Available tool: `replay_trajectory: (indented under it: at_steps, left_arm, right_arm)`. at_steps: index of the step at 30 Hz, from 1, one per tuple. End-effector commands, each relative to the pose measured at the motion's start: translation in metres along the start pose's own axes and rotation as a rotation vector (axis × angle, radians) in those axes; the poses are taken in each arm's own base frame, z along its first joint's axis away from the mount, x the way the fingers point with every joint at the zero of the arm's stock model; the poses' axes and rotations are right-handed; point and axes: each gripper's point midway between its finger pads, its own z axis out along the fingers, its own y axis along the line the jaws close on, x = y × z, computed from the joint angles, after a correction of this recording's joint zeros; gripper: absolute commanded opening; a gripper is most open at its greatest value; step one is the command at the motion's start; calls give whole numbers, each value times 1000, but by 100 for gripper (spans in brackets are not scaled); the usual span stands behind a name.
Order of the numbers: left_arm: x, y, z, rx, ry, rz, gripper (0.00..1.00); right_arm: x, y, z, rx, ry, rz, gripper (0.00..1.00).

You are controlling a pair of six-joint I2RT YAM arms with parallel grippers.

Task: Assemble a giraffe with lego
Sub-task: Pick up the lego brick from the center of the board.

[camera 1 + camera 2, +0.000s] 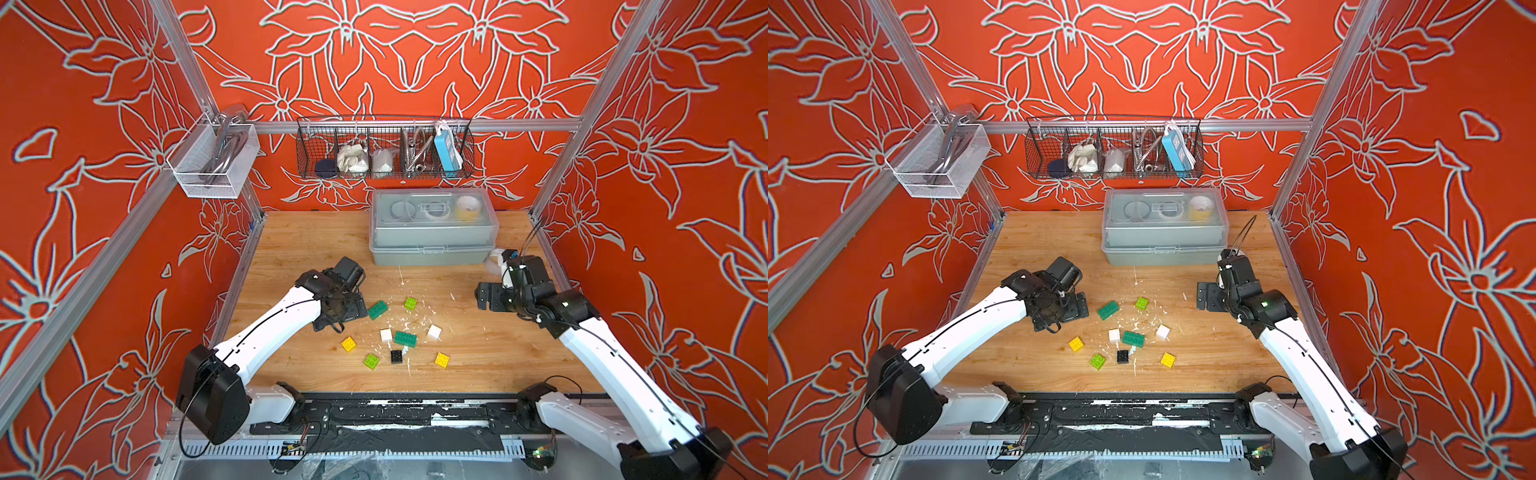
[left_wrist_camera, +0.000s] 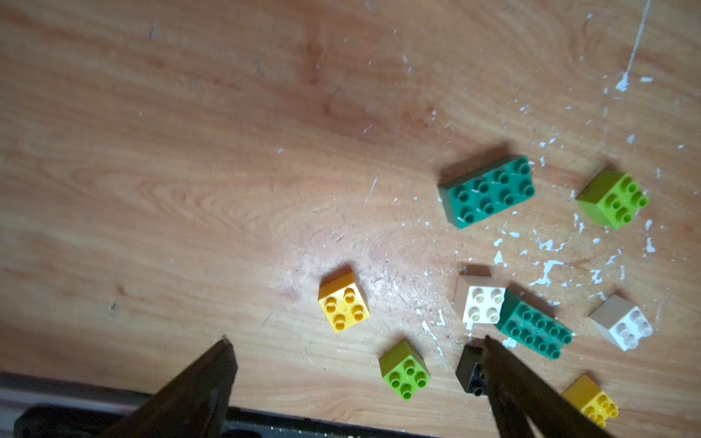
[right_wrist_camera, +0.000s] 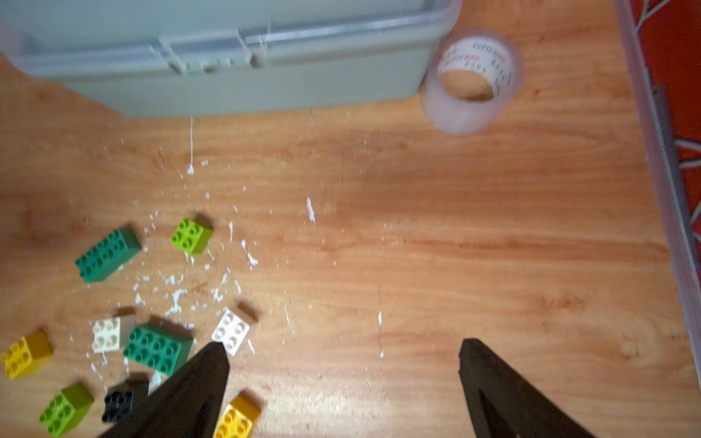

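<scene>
With my left pincer and my right pincer both wide open and empty above the table, the lego lies scattered, unjoined, between them; I judge that closing on the white brick, touching a dark green brick, could shove both askew.

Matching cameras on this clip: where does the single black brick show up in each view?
Top view: black brick near the table's front edge, between a lime green brick and a yellow brick.
Top view: same spot.
Left wrist: half hidden behind a left gripper finger, at.
Right wrist: in full view.
Shared landmark: the dark green brick next to a white brick, close by the black one.
</scene>
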Motion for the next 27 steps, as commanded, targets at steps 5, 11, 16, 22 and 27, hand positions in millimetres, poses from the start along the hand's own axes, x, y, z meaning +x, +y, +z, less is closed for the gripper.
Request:
replay_trajectory:
  at_steps: [5,11,16,22,27]
  left_arm:
    - [61,33,11,-88,120,-191,100]
    - [66,24,44,-57,135,-254,100]
    - [60,10,55,-75,153,-226,99]
    - [59,4,64,-85,168,-226,94]
    - [57,3,73,-96,170,-236,83]
  right_arm:
    - [21,25,-1,-101,130,-69,100]
    - [18,32,5,-119,163,-109,100]
    - [8,38,6,-130,163,-96,100]
    - [10,38,12,-122,177,-95,100]
    - [7,40,14,-126,178,-96,100]
